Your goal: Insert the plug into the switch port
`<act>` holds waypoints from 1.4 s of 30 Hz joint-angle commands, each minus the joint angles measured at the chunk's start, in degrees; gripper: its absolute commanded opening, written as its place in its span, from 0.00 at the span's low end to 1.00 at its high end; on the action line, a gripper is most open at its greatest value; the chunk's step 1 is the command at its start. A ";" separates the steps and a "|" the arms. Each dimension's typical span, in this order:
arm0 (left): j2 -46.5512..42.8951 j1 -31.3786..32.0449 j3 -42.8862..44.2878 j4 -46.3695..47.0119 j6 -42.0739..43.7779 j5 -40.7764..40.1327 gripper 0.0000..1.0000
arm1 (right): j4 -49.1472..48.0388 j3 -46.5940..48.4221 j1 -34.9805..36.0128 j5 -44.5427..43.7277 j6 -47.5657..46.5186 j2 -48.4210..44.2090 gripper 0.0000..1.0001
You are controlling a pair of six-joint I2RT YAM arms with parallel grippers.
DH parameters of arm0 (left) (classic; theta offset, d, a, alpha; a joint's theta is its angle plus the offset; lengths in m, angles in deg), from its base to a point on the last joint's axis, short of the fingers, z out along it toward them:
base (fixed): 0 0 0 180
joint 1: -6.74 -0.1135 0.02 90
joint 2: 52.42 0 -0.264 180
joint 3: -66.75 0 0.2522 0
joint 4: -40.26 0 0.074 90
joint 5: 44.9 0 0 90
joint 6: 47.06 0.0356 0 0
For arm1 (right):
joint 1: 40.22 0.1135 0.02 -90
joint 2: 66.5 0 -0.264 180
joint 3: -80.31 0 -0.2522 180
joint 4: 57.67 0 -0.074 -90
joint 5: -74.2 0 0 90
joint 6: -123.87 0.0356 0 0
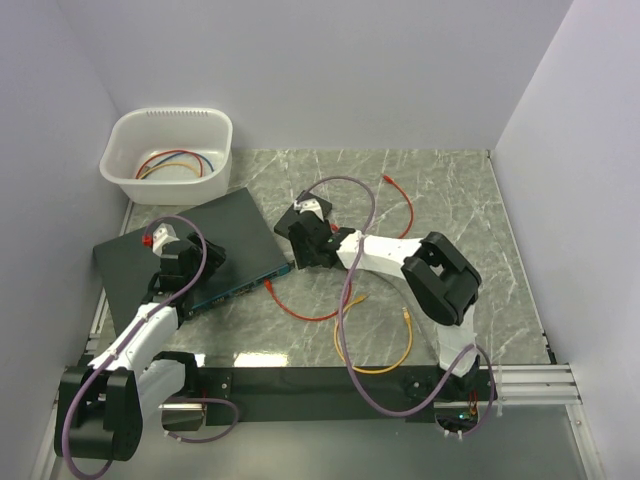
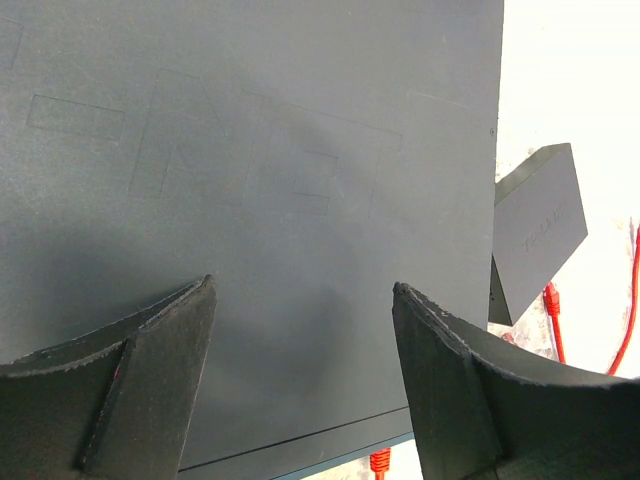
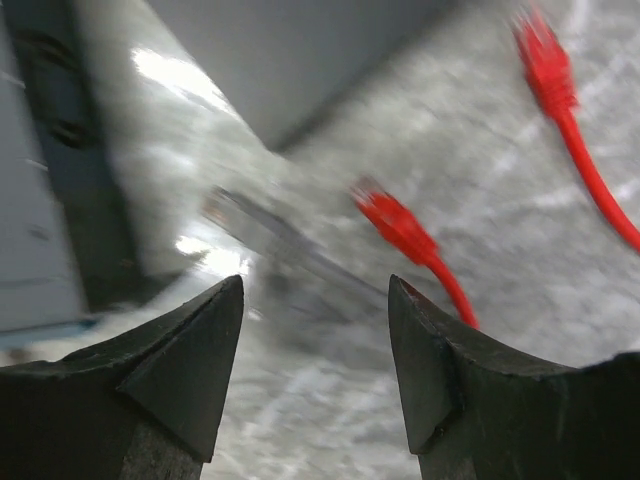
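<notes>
Right fingers (image 3: 180, 370), apart and empty, could nudge the plug (image 3: 395, 222) away; left fingers (image 2: 150, 390), apart over the switch (image 2: 250, 200), leave it free to slide.

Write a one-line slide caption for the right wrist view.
Open, empty right gripper above the marble table, a red cable plug lying just ahead of it; image blurred.

— The switch (image 2: 250, 180) top?
— Matt black, finely grained, with faint raised letters.
— The counter (image 1: 460, 190)?
— Grey marble look, smooth, with a glossy sheen.
— The plug (image 3: 400, 225)?
— Smooth red plastic. The left pincer (image 2: 302, 285) has matt black pads (image 2: 150, 380), rough and frayed at the edges. The tub (image 1: 170, 190) is smooth white plastic.
</notes>
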 commanded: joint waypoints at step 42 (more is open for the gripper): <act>-11.69 2.91 -6.40 18.14 4.39 21.20 0.65 | -30.43 -29.26 3.84 29.76 -4.10 -33.43 0.00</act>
